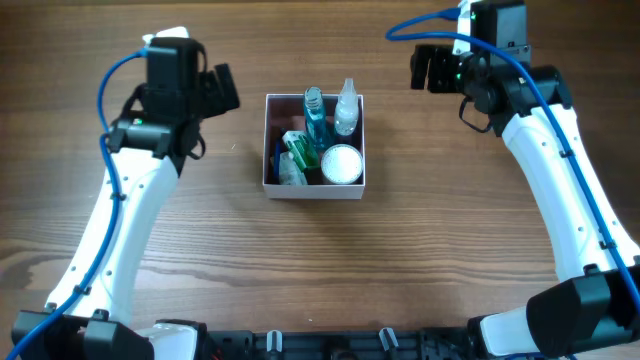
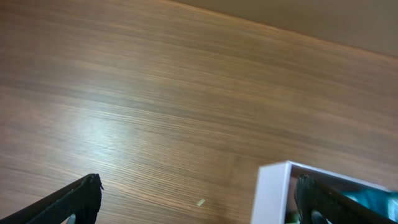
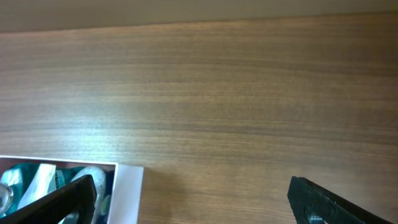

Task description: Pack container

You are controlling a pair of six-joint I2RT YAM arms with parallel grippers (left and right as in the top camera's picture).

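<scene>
The container (image 1: 268, 140) is a square white-walled box at the table's middle. It holds a blue bottle (image 1: 315, 112), a clear bottle (image 1: 346, 108), a round white-lidded jar (image 1: 342, 164) and green packets (image 1: 298, 152). My left gripper (image 1: 222, 88) is open and empty, raised to the left of the box; its view shows the box's white corner (image 2: 273, 186) beside the right finger. My right gripper (image 1: 428, 68) is open and empty, raised to the right of the box; its view shows the box wall (image 3: 127, 193) at lower left.
The wooden table (image 1: 320, 260) surrounds the box. A tiny pale scrap (image 2: 200, 201) lies on the wood between the left fingers. Both white arms reach in from the front corners.
</scene>
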